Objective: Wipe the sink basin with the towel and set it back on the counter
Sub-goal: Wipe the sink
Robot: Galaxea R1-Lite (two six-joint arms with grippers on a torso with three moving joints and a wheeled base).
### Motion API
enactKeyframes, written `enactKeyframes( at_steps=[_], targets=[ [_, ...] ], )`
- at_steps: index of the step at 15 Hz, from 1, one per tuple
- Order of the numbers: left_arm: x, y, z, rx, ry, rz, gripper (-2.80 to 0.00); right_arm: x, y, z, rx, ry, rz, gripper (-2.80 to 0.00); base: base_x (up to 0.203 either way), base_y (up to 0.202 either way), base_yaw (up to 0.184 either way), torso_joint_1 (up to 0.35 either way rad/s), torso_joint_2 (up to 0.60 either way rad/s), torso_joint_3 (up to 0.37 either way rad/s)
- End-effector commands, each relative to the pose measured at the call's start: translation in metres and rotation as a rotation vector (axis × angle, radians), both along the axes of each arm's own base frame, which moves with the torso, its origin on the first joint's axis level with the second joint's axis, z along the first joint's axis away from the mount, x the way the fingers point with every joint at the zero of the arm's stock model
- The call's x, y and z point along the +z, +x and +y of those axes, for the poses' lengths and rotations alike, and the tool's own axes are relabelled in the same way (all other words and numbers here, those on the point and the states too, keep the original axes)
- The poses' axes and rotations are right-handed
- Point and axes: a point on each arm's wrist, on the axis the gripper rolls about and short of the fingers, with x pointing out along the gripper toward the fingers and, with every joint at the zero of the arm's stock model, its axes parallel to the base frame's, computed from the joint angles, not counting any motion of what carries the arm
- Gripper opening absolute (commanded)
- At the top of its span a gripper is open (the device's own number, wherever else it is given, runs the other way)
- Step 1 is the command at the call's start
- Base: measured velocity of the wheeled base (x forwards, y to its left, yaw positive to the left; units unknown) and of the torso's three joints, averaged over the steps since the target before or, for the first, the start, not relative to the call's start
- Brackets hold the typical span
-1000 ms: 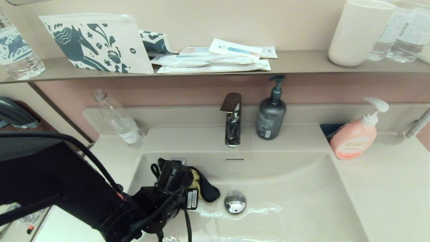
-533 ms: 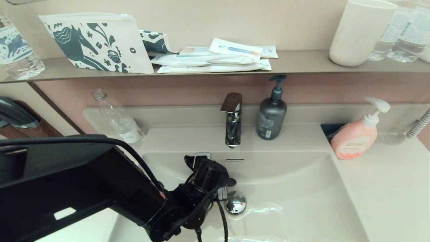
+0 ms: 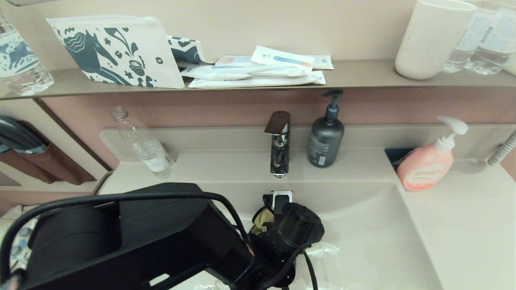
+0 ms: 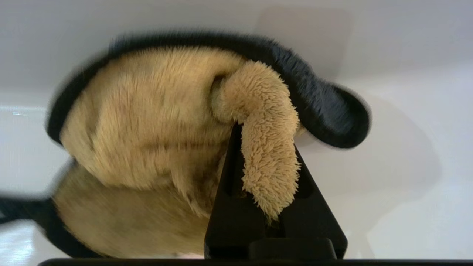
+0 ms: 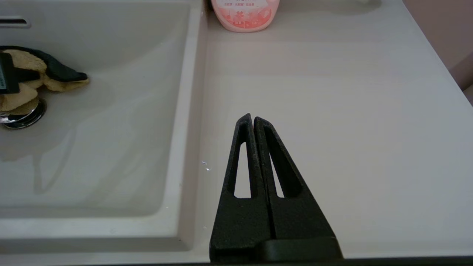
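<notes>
While the left arm reaches down into the bowl, the scene reads as follows.

Sink basin: the sink basin (image 3: 363,225) is glossy off-white, with wet streaks on its floor and an overflow slot on the rear wall just under the faucet (image 3: 278,143).
Towel: the towel (image 4: 155,122) is bunched mustard-yellow terry with black trim, pressed on the basin floor near the back wall; in the right wrist view it lies touching the chrome drain plug (image 5: 22,114).
Left gripper: the left gripper (image 4: 258,147) is inside the basin, fingers clamped on a fold of the towel.
Right gripper: the right gripper (image 5: 253,120) hovers over the counter (image 5: 332,111) beside the basin's rim, its fingers pressed together and holding nothing.
Counter items: a dark pump bottle (image 3: 325,135) stands just beside the faucet; a pink soap dispenser (image 3: 427,161) stands at the far right corner; a clear plastic bottle (image 3: 145,145) leans at the left.
Wall shelf: the brown-grey shelf (image 3: 363,74) carries a patterned pouch (image 3: 117,52), flat sachets (image 3: 258,70), a white cup (image 3: 431,38) and water bottles.
Wall: beige above the shelf, dusty pink below it.
</notes>
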Motion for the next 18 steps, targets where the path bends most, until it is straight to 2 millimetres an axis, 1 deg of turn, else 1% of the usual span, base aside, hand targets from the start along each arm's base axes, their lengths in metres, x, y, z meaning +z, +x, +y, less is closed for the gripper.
enactKeyframes(
  at_steps=[1, 2, 3, 4, 6, 8, 10, 12, 13, 14, 16, 18],
  targets=[
    [-0.006, -0.003, -0.017, -0.026, -0.005, -0.003, -2.80, 0.000, 0.000, 0.000, 0.000, 0.000, 0.001, -2.80, 0.000, 0.000, 0.000, 0.000, 0.00, 0.000],
    [0.000, -0.007, -0.024, -0.042, -0.007, -0.004, -2.80, 0.000, 0.000, 0.000, 0.000, 0.000, 0.000, -2.80, 0.000, 0.000, 0.000, 0.000, 0.00, 0.000],
    [0.012, -0.014, -0.029, -0.060, -0.018, -0.005, -2.80, 0.000, 0.000, 0.000, 0.000, 0.000, 0.000, -2.80, 0.000, 0.000, 0.000, 0.000, 0.00, 0.000],
    [0.021, -0.024, -0.036, -0.077, -0.037, 0.000, -2.80, 0.000, 0.000, 0.000, 0.000, 0.000, 0.000, -2.80, 0.000, 0.000, 0.000, 0.000, 0.00, 0.000],
    [0.028, -0.049, -0.046, -0.109, -0.044, 0.039, -2.80, 0.000, 0.000, 0.000, 0.000, 0.000, 0.001, -2.80, 0.000, 0.000, 0.000, 0.000, 0.00, 0.000],
    [0.030, -0.072, -0.049, -0.123, -0.041, 0.090, -2.80, 0.000, 0.000, 0.000, 0.000, 0.000, 0.000, -2.80, 0.000, 0.000, 0.000, 0.000, 0.00, 0.000],
    [0.036, -0.088, -0.045, -0.121, -0.028, 0.147, -2.80, 0.000, 0.000, 0.000, 0.000, 0.000, 0.001, -2.80, 0.000, 0.000, 0.000, 0.000, 0.00, 0.000],
    [0.043, -0.108, -0.035, -0.122, -0.010, 0.238, -2.80, 0.000, 0.000, 0.000, 0.000, 0.000, 0.001, -2.80, 0.000, 0.000, 0.000, 0.000, 0.00, 0.000],
    [0.042, -0.118, -0.027, -0.127, 0.015, 0.297, -2.80, 0.000, 0.000, 0.000, 0.000, 0.000, 0.001, -2.80, 0.000, 0.000, 0.000, 0.000, 0.00, 0.000],
    [0.037, -0.124, -0.018, -0.124, 0.046, 0.337, -2.80, 0.000, 0.000, 0.000, -0.001, 0.000, 0.001, -2.80, 0.000, 0.000, 0.000, 0.000, 0.00, 0.000],
    [0.027, -0.131, -0.002, -0.112, 0.101, 0.374, -2.80, 0.000, 0.000, 0.000, 0.000, 0.000, 0.000, -2.80, 0.000, 0.000, 0.000, 0.000, 0.00, 0.000],
    [0.010, -0.139, 0.032, -0.092, 0.198, 0.432, -2.80, 0.000, 0.000, 0.000, 0.000, 0.000, 0.001, -2.80, 0.000, 0.000, 0.000, 0.000, 0.00, 0.000]
  ],
)
